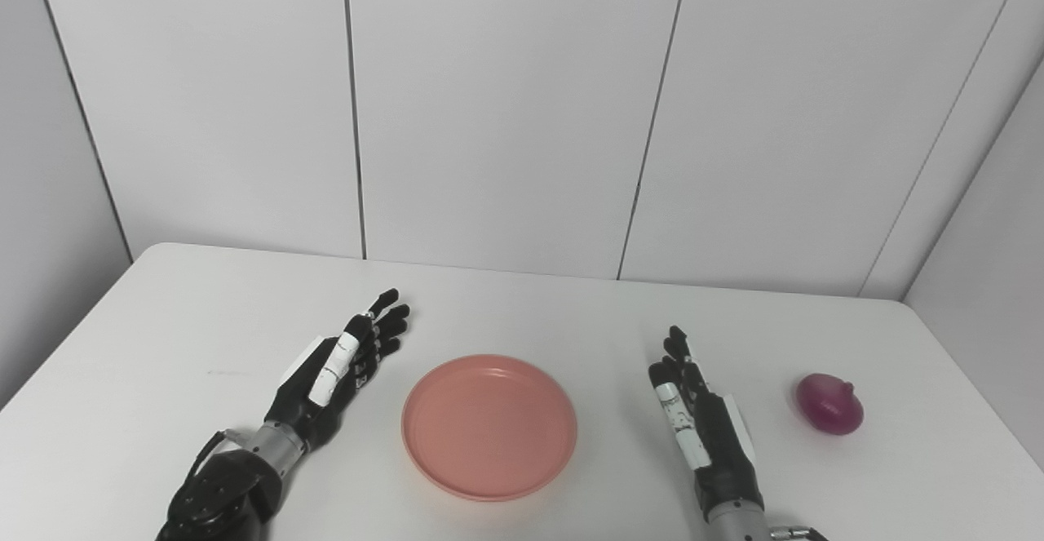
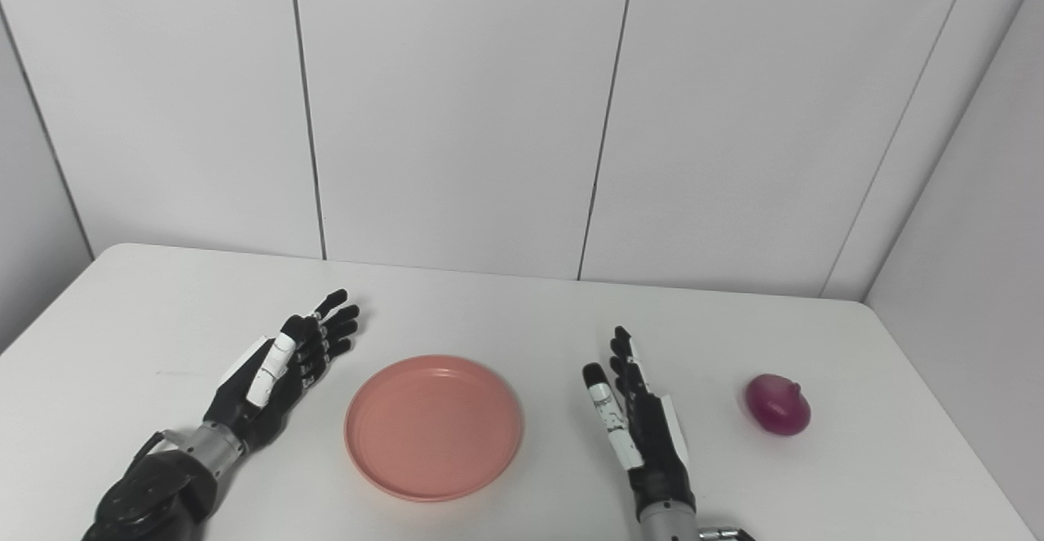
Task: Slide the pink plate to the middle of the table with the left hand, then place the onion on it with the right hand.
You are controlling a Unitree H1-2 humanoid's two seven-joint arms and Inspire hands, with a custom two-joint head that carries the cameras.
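The pink plate (image 1: 489, 425) lies flat on the white table (image 1: 204, 304), a little left of the middle and near the front edge. A purple onion (image 1: 829, 403) rests on the table at the right. My left hand (image 1: 342, 365) is open, fingers stretched out, just left of the plate and not touching it. On the other side of the plate my right hand (image 1: 693, 410) is open too, between plate and onion, with a clear gap to the onion. Both hands hold nothing.
Grey wall panels (image 1: 506, 117) stand behind the table's far edge, and a side wall (image 1: 995, 280) closes in on the right. The table's rounded right edge runs close past the onion.
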